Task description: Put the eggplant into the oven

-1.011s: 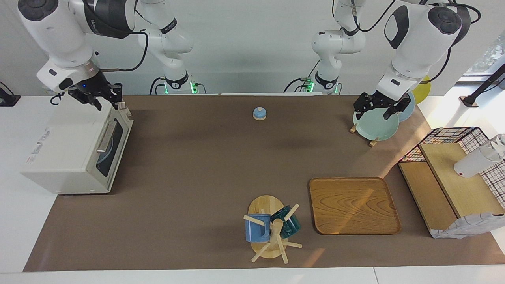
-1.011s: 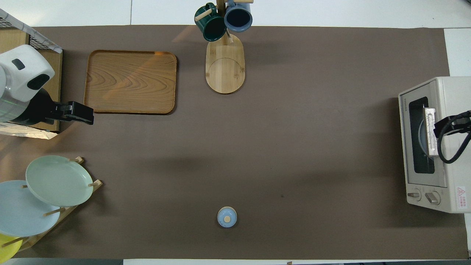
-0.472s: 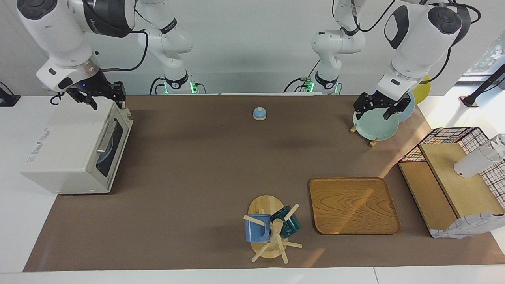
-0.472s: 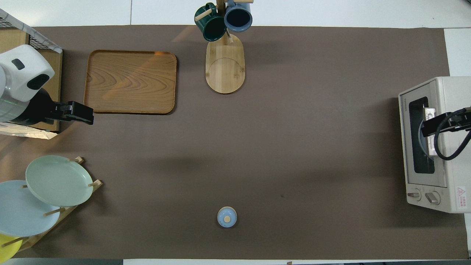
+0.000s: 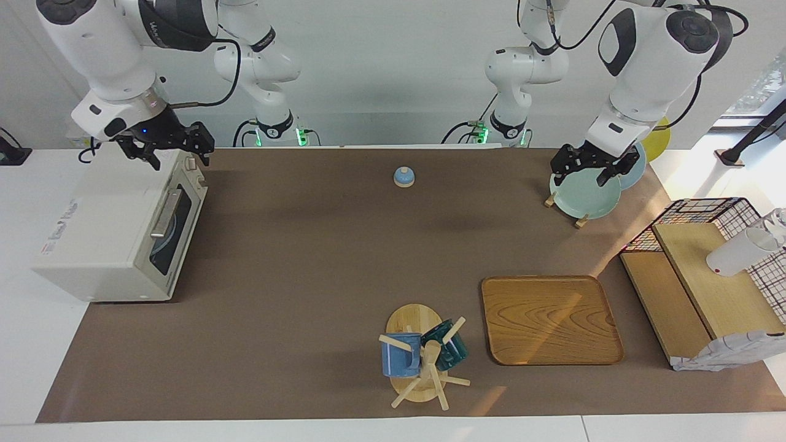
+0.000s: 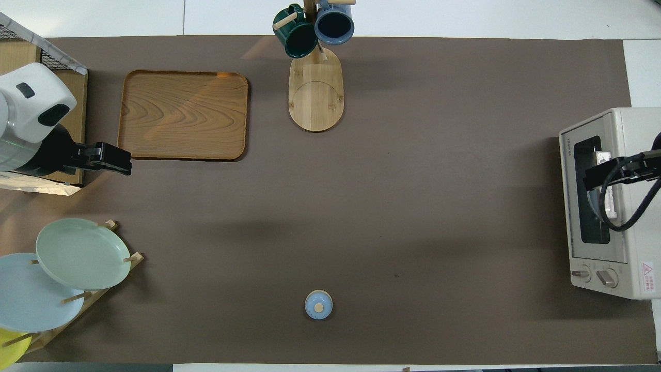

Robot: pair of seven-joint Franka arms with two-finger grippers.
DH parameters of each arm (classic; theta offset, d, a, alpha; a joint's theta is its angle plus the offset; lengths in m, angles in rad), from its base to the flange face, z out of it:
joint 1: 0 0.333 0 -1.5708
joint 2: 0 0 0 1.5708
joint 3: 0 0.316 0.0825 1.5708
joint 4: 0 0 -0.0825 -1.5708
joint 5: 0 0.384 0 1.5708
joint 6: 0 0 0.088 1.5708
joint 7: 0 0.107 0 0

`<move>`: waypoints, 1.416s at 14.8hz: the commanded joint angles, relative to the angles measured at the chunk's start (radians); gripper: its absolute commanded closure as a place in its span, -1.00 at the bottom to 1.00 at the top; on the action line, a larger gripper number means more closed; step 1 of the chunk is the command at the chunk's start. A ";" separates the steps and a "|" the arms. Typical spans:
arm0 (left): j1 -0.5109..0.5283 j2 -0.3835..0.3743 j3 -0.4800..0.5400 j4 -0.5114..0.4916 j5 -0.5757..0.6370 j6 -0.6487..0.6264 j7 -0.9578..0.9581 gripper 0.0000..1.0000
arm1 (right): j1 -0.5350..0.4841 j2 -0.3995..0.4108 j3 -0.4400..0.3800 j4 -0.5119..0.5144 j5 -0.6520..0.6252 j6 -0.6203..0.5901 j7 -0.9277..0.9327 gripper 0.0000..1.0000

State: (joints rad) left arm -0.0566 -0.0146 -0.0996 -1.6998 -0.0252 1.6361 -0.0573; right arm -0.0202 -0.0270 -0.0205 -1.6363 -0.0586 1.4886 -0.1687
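- The right hand (image 5: pixel 174 152) hangs in the air over the middle of the oven's front edge, its fingers spread and gripping nothing.
- The left hand (image 5: pixel 586 169) waits over the gap between the pale green plate (image 5: pixel 583 196) and the wooden tray, also spread wide with nothing between its fingers.
- That green plate leans in a wooden rack (image 6: pixel 98 294) at the left arm's end of the counter (image 5: pixel 319 258), with a light blue plate (image 6: pixel 31 299) and a yellow plate (image 6: pixel 8 349) stacked nearer to the robots in the same rack.
- A small blue lid with a wooden knob (image 5: pixel 403 177) sits alone on the brown mat, near the robots and about midway between the two arms.
- The oven stands at the right arm's end of the counter, its dark glass door (image 5: pixel 169 230) shut and upright, the metal bar handle (image 5: pixel 164 213) across it. Through the glass a blue plate shows inside.
- The eggplant cannot be seen in either view; whether it lies inside the oven cannot be told from here.
- Farther from the robots, a wooden tray (image 5: pixel 549 320) lies flat on the mat toward the left arm's end.
- Beside the tray, a mug tree on an oval wooden base (image 5: pixel 412 368) carries a blue mug (image 5: pixel 399 356) and a dark green mug (image 5: pixel 451 348).
- At the left arm's end of the counter, a wire basket with wooden boards (image 5: pixel 706 270) holds a white cup (image 5: pixel 737 252) lying on its side.
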 commanded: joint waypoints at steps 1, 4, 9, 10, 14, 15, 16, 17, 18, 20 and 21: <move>0.011 -0.016 -0.003 -0.012 -0.004 0.007 0.005 -1.00 | 0.002 0.009 -0.004 0.012 0.025 0.010 0.011 -1.00; 0.011 -0.016 -0.003 -0.012 -0.004 0.007 0.005 -1.00 | -0.009 0.007 -0.003 0.004 0.026 0.013 0.012 -1.00; 0.012 -0.016 -0.003 -0.012 -0.004 0.007 0.005 -1.00 | 0.000 0.005 -0.001 0.007 0.026 0.027 0.024 -1.00; 0.011 -0.016 -0.003 -0.012 -0.004 0.007 0.005 -1.00 | 0.000 0.005 -0.001 0.007 0.029 0.029 0.024 -1.00; 0.011 -0.016 -0.003 -0.012 -0.004 0.007 0.004 -1.00 | 0.002 0.005 0.002 0.010 0.080 0.044 0.032 -1.00; 0.011 -0.016 -0.003 -0.012 -0.004 0.007 0.005 -1.00 | 0.003 0.005 0.007 0.012 0.077 0.041 0.034 -1.00; 0.011 -0.016 -0.003 -0.012 -0.004 0.007 0.005 -1.00 | 0.005 0.005 0.014 0.013 0.069 0.036 0.034 -1.00; 0.012 -0.018 -0.003 -0.012 -0.004 0.007 0.005 -1.00 | 0.005 0.005 0.017 0.013 0.068 0.035 0.034 -1.00; 0.011 -0.016 -0.003 -0.012 -0.004 0.007 0.004 -1.00 | 0.003 0.005 0.017 0.013 0.068 0.035 0.034 -1.00; 0.011 -0.016 -0.003 -0.012 -0.004 0.007 0.005 -1.00 | 0.003 0.005 0.017 0.013 0.068 0.035 0.034 -1.00; 0.011 -0.016 -0.003 -0.012 -0.004 0.007 0.005 -1.00 | 0.003 0.005 0.017 0.013 0.068 0.035 0.034 -1.00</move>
State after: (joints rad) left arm -0.0566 -0.0146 -0.0996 -1.6998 -0.0252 1.6361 -0.0573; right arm -0.0144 -0.0237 -0.0043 -1.6307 -0.0073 1.5167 -0.1511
